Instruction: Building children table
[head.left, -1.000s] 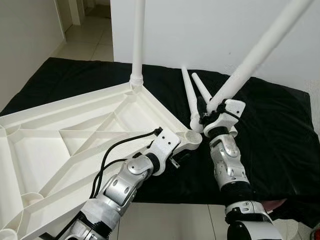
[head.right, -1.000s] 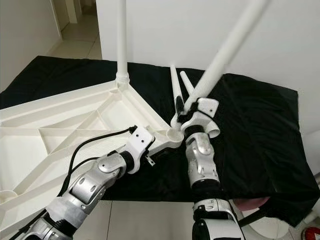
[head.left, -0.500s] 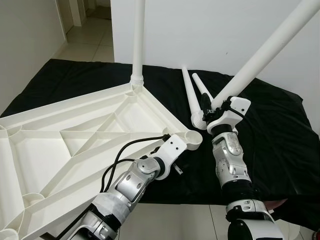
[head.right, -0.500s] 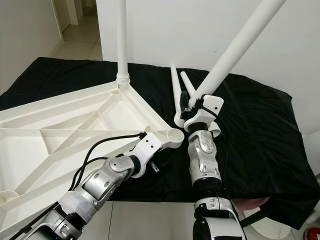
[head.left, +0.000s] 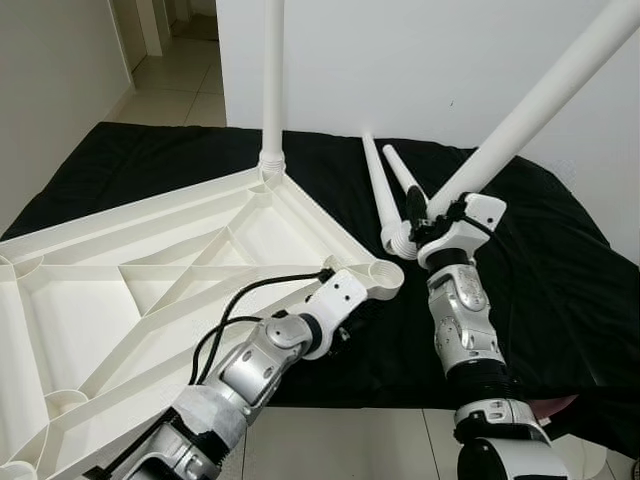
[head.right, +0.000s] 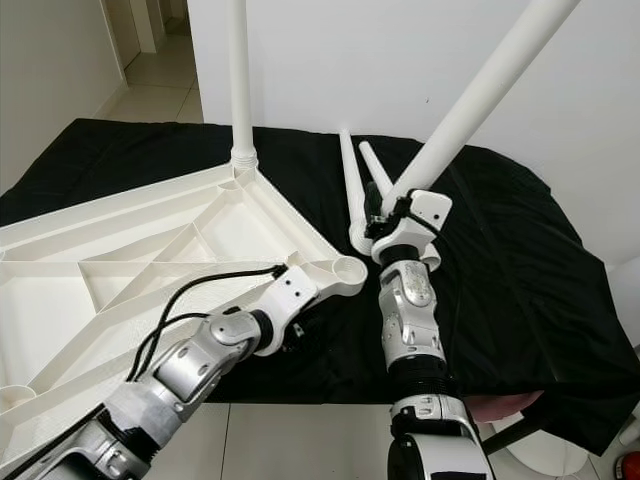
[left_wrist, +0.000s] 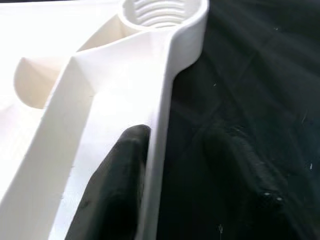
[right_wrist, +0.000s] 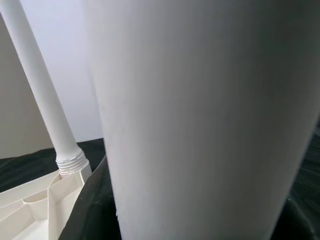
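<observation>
The white tabletop lies upside down on the black cloth. The left arm reaches forward, and its left end effector is open around the tabletop rim beside the threaded socket. The right arm stands upright, and the right end effector grasps a white leg tilted outward. Two spare legs lie just beside it.

Black finger against white tabletop rim
</observation>
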